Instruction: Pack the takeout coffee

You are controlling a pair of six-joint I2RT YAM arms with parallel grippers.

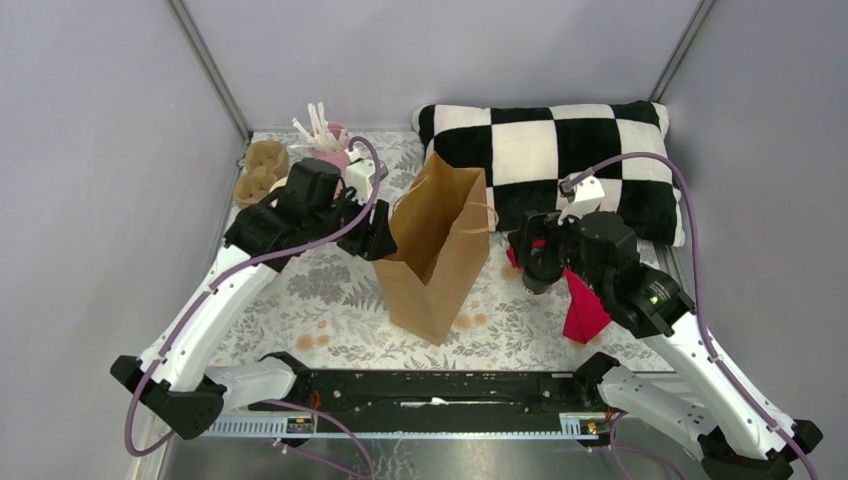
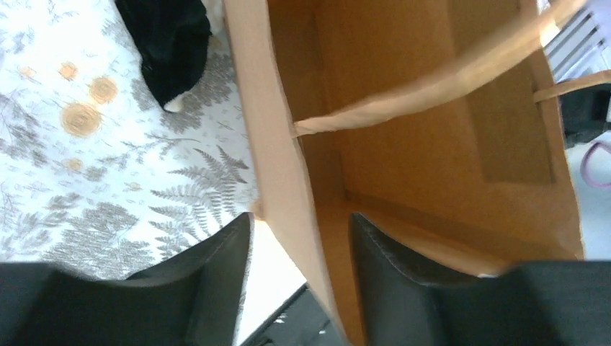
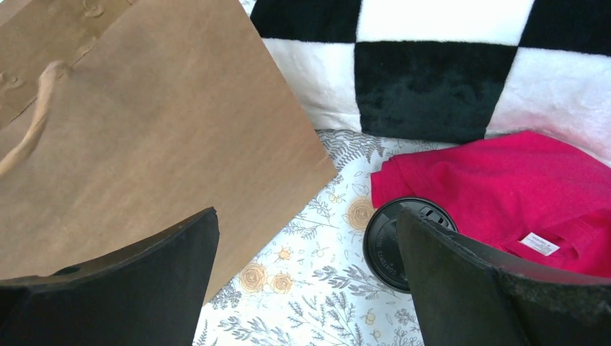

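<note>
Takeout coffee (image 3: 389,241) on floral tablecloth (image 3: 317,288), grey walls (image 1: 420,50)

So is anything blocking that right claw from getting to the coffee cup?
Nothing visible is. The right gripper stands open above the takeout coffee, whose black lid shows between its fingers, partly behind one finger. The red cloth lies beside the cup, not over it, and the paper bag stands off to one side.

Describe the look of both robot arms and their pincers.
The left arm and right arm have white shells with black joints and bases; a purple cable loops along each. The left pincer and right pincer have matte black, wedge-shaped fingers.
</note>
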